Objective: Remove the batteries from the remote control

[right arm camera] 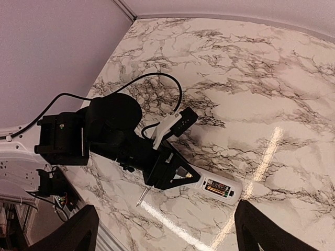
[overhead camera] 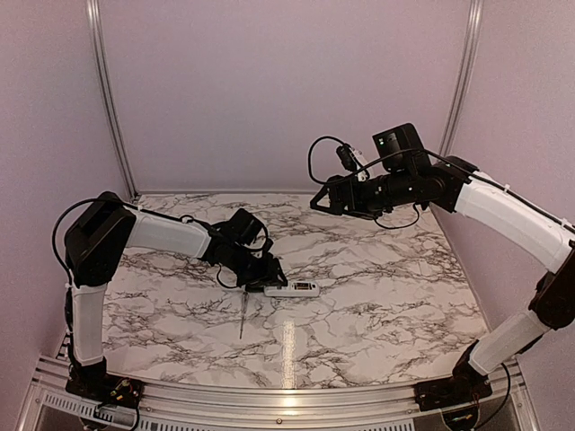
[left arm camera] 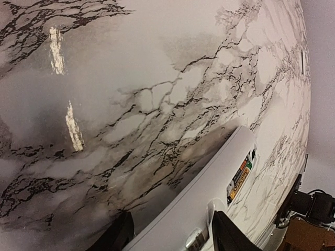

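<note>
The white remote control point(overhead camera: 293, 288) lies flat on the marble table, its open compartment facing up. The batteries point(right arm camera: 219, 189), gold and dark, sit side by side inside it; their labels point(left arm camera: 239, 178) show in the left wrist view. My left gripper point(overhead camera: 269, 274) is low over the remote's left end, jaws apart on either side of the bar point(left arm camera: 204, 193). One finger point(left arm camera: 116, 236) stands clear of the remote, the other point(left arm camera: 233, 235) is close beside it. My right gripper point(overhead camera: 319, 199) hangs high above the table's back, open and holding nothing, looking down on the remote point(right arm camera: 209, 184).
A thin pale pen-like tool point(overhead camera: 243, 316) lies on the table just left of the remote, pointing toward the near edge; its tip point(right arm camera: 142, 197) shows beside the left gripper point(right arm camera: 167, 170). Purple walls close the back and sides.
</note>
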Controlling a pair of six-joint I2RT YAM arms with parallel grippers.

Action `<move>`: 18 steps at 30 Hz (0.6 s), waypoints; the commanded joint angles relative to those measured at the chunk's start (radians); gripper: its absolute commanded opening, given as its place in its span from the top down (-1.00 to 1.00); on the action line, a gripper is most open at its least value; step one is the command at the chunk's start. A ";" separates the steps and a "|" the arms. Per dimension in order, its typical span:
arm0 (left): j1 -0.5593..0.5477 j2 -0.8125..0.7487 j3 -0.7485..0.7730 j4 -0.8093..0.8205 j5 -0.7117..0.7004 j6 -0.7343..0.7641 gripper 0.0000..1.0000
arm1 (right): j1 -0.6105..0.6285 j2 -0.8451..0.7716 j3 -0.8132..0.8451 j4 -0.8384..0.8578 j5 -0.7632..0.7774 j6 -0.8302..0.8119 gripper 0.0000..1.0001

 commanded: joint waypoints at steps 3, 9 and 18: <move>0.002 -0.056 0.021 -0.097 -0.091 0.077 -0.13 | 0.003 0.015 0.055 0.004 0.004 0.006 -0.78; 0.002 -0.086 0.020 -0.147 -0.141 0.136 -0.18 | 0.004 0.024 0.065 0.005 0.003 0.011 -0.78; 0.002 -0.183 -0.023 -0.200 -0.223 0.198 -0.18 | 0.003 0.027 0.073 0.008 -0.002 0.016 -0.78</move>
